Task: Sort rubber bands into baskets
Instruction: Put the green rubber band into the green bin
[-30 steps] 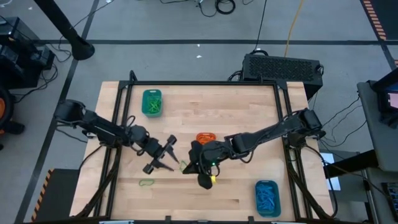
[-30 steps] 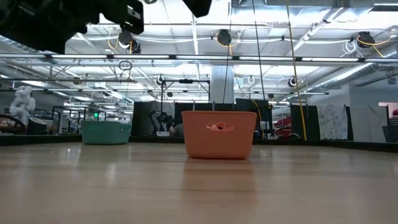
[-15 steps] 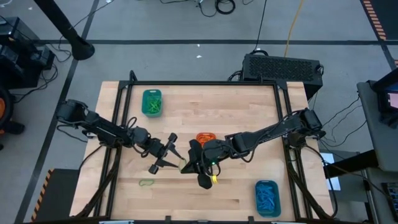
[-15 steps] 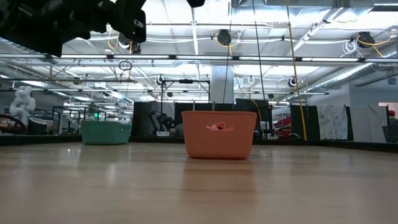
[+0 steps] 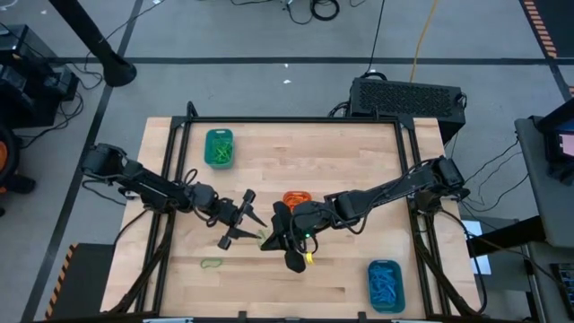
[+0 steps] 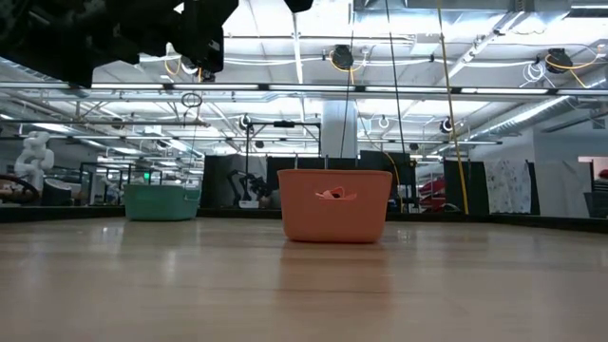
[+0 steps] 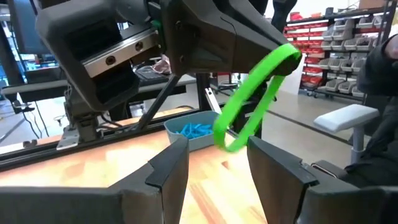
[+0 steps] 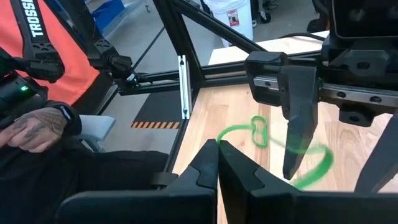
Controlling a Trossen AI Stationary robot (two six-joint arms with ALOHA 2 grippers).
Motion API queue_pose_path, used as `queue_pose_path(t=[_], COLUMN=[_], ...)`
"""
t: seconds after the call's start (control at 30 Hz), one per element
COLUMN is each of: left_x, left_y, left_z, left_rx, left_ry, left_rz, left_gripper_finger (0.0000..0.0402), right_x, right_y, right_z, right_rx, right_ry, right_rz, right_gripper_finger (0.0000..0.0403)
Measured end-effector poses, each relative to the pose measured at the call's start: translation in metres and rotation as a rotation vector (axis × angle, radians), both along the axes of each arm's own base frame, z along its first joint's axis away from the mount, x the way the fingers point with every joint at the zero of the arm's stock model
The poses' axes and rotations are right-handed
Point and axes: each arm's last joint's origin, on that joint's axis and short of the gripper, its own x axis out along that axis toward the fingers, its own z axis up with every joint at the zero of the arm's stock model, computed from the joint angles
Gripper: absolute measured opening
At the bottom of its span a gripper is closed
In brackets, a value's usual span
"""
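Observation:
A green rubber band (image 7: 249,99) hangs from my right gripper (image 5: 266,240), which is shut on it above the table's middle, just near of the orange basket (image 5: 296,199). My left gripper (image 7: 214,155) is open and points level at it from the left. The band's lower end (image 7: 230,144) dangles between the left fingers; whether it touches them, I cannot tell. A teal basket (image 5: 219,148) holding green bands stands at the far left. Another basket (image 5: 386,285) with blue bands stands at the near right. One more green band (image 5: 211,263) lies flat on the table. My right gripper pinches the green band's upper end (image 7: 287,55) between its two shut fingertips. The fingers slant down toward the table's left. The band hangs below them as a long narrow loop, lifted clear of the table.
Black frame rails run along the table's left and right edges (image 5: 175,179). A person in black clothes sits just beyond the table's edge, one hand (image 8: 31,130) resting low. Bare wood lies between the baskets.
My left gripper has swung a little toward my right gripper and the hanging band, staying open. My right gripper has kept the band still.

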Motion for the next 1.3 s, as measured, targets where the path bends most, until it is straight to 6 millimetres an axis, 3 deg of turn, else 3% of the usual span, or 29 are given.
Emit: queue_pose_path(t=[0.37,0.7,0.83,1.07,1.3], left_x=[0.0,0.0,0.0,0.0,0.0], left_y=[0.0,0.0,0.0,0.0,0.0], left_z=[0.0,0.0,0.0,0.0,0.0], left_rx=[-0.002,-0.003,-0.003,-0.003,-0.001], left_ry=[0.003,0.001,0.001,0.002,0.004], left_rz=[0.004,-0.005,-0.007,-0.009,-0.009], left_gripper_finger=[0.0171,0.0167,0.0132,0.0013,0.0004], right_x=[0.0,0.001,0.002,0.0,0.0], right_y=[0.0,-0.013,-0.018,-0.019,-0.024], right_z=[-0.001,-0.006,-0.006,-0.011,-0.012], right_rx=[-0.015,-0.042,-0.063,-0.125,-0.115], right_ry=[0.004,0.054,0.05,0.092,0.108], right_rz=[0.004,-0.032,-0.033,-0.009,-0.026], right_gripper_finger=[0.0,0.0,0.0,0.0001,0.0052])
